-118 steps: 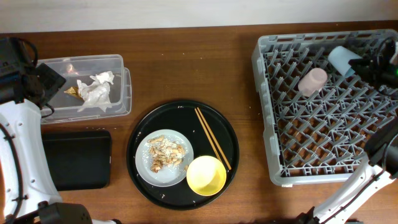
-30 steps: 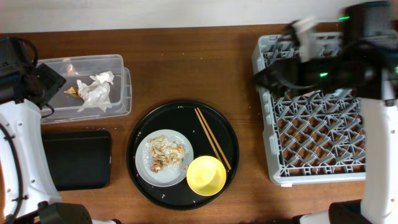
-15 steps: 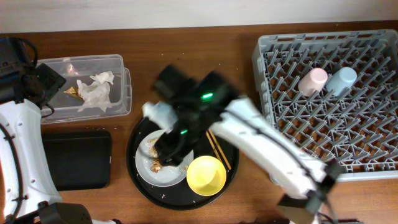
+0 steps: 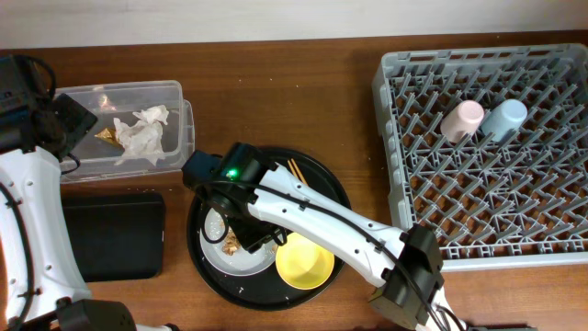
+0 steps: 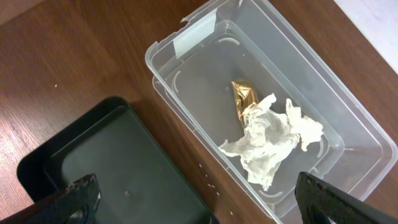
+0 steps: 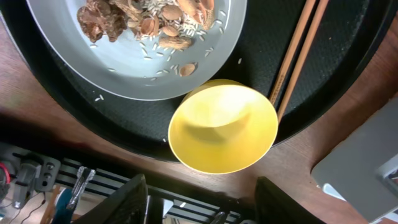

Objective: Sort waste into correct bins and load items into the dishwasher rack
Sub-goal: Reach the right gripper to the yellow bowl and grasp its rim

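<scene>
My right gripper (image 4: 246, 237) hangs open over the round black tray, above the grey-white plate (image 4: 213, 255) of crumbly food scraps (image 6: 149, 15). In the right wrist view the yellow bowl (image 6: 222, 126) lies just ahead of the fingers (image 6: 130, 199), nothing between them. The pink cup (image 4: 461, 119) and blue cup (image 4: 504, 118) stand in the grey dishwasher rack (image 4: 390, 165). My left gripper (image 5: 202, 208) is wide open over the edge between the clear tub (image 5: 348, 124) and the shallow black tray (image 5: 112, 162). White tissue (image 5: 273, 134) and a gold wrapper (image 5: 244, 98) lie in the tub.
Wooden chopsticks (image 4: 317, 207) lie slanted on the round black tray (image 4: 335, 184), right beside the bowl. The right arm stretches across the table from the front edge. Rice grains are scattered on the round tray and on the wood by the tub.
The right arm left the blue cup beside the pink cup in the rack, swung left and came over the plate and bowl. The left arm stayed put.
</scene>
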### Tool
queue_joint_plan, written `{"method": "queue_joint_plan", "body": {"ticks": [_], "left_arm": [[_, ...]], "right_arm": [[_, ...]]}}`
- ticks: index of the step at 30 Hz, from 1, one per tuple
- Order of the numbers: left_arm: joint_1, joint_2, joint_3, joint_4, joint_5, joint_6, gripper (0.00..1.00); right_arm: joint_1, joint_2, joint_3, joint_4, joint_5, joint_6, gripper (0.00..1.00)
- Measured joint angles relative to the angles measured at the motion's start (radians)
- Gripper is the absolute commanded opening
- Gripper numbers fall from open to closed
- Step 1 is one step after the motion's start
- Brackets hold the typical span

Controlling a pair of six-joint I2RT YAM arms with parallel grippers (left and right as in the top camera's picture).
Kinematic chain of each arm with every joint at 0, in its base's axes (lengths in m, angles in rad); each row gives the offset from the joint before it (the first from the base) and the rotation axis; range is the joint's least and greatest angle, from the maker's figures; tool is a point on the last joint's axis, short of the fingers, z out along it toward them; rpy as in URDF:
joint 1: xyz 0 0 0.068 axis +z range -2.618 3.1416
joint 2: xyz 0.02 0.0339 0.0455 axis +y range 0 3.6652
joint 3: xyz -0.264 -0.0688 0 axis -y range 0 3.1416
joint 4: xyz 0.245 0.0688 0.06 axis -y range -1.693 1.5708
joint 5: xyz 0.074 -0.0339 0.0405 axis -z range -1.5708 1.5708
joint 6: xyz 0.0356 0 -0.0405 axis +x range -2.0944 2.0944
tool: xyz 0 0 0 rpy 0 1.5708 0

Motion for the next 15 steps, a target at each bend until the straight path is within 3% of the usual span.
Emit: {"method": "queue_joint_plan", "body": {"ticks": [15], "left_arm": [[0.0,0.0,0.0,0.0,0.0,0.0,0.99]], "right_arm": [[-0.055,-0.204,-0.283,0.032,0.007,-0.01,0.54]]}}
